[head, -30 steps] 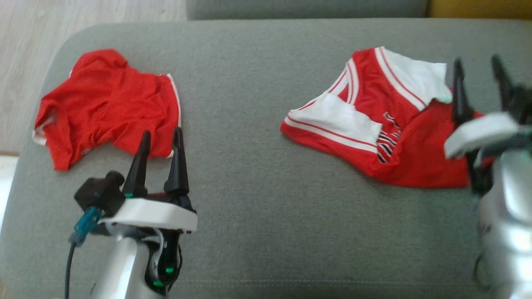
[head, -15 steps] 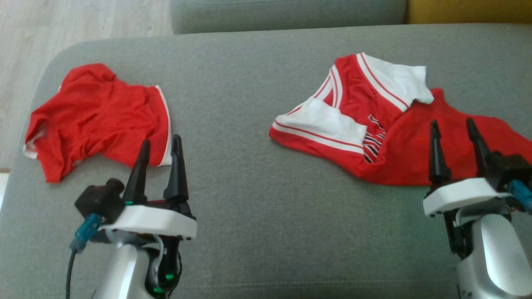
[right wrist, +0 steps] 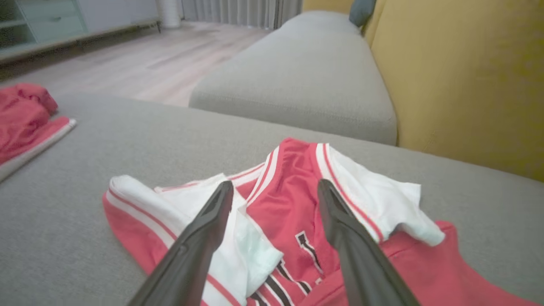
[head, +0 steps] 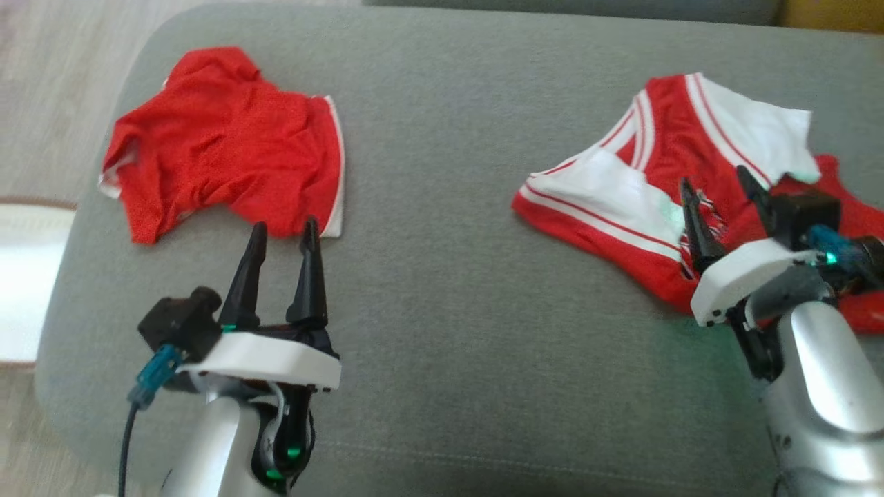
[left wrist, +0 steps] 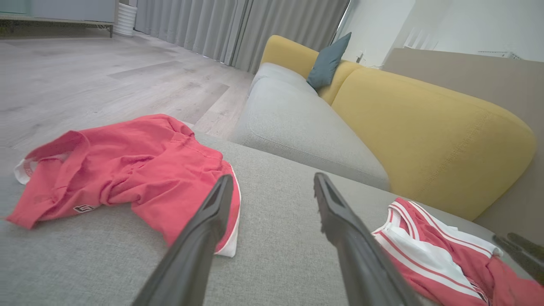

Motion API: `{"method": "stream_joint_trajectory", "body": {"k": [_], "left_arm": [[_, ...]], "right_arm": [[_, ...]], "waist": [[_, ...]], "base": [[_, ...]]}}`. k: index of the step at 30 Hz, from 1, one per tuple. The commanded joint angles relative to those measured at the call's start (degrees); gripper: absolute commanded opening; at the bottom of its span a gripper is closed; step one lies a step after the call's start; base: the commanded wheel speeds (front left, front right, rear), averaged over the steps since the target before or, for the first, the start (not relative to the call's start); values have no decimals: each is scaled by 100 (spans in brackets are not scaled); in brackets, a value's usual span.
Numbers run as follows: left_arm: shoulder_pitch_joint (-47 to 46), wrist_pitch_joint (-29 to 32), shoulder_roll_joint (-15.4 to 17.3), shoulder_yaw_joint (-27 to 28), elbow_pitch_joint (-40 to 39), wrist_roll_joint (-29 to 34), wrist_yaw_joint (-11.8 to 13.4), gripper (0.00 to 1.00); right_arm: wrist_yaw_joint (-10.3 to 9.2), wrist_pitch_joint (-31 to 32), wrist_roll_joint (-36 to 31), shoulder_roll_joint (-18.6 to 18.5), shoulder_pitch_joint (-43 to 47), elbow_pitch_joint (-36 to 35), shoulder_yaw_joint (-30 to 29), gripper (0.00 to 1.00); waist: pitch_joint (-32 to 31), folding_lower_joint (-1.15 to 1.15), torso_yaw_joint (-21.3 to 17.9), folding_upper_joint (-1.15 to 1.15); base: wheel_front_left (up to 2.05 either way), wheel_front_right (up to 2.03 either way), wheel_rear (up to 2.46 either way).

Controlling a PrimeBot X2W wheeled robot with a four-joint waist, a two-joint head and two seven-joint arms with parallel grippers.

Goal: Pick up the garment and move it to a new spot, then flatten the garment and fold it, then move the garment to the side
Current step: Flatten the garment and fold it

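The right end effector [head: 713,178] is open, its 2 dark fingers well apart and holding nothing. It hangs over the middle of the jersey [head: 608,200], a red and white garment. In the right wrist view the fingers stand on both sides of a red strip with black marks. Whether the tips touch the cloth, I cannot tell. The left end effector [head: 284,226] is open too and empty. Its tips are just beside the near hem of a plain red shirt [head: 228,145], not on it.

The jersey lies crumpled near the right edge of the grey cushion [head: 449,310], with 2 white parts turned over the red. The red shirt lies near the far left corner, well apart from the jersey.

I judge that step 1 is in hand, the reach to pick up the jersey, because nothing is lifted and the cloth is not flat. The next move calls for lowering the right fingers onto a fold, closing on it firmly, and lifting until the cloth leaves the cushion, then carrying it toward the free middle. The thin fabric will probably hang down and drag.

In the head view the right side of the jersey is covered by the right arm and cut by the picture edge, so its full shape is not known. The black marks are half under a fold and I cannot read them
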Motion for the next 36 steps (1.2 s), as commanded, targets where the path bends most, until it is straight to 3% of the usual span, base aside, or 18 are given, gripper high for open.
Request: {"method": "stream_joint_trajectory", "body": {"k": [1, 8, 19, 20, 21, 29, 36], "left_arm": [[-294, -44, 43, 125, -188, -44, 33, 100], [-384, -44, 43, 48, -191, -92, 48, 100], [-438, -44, 43, 55, -187, -76, 56, 100], [-448, -44, 43, 51, -184, -71, 57, 100], [-457, -44, 43, 44, -182, -67, 59, 100], [-439, -44, 43, 57, -134, -37, 51, 100], [-361, -44, 43, 83, -93, -19, 40, 100]], "right_arm": [[37, 98, 20, -168, -296, 44, 226, 100], [37, 340, 153, -513, -729, 947, 520, 100], [37, 285, 373, -632, -1031, 1749, 846, 100], [37, 274, 387, -628, -1055, 1796, 864, 45], [37, 259, 398, -622, -1078, 1838, 888, 0], [37, -84, 427, -568, -1196, 1895, 1015, 0], [37, -404, 303, -379, -1172, 1524, 1121, 0]], "waist": [[155, 0, 223, 0], [366, 0, 553, 0], [512, 0, 648, 0], [518, 0, 640, 0], [521, 0, 630, 0], [412, 0, 493, 0], [166, 0, 331, 0]], "base": [[0, 0, 0], [0, 0, 0], [0, 0, 0], [0, 0, 0], [0, 0, 0], [0, 0, 0], [0, 0, 0]]}}
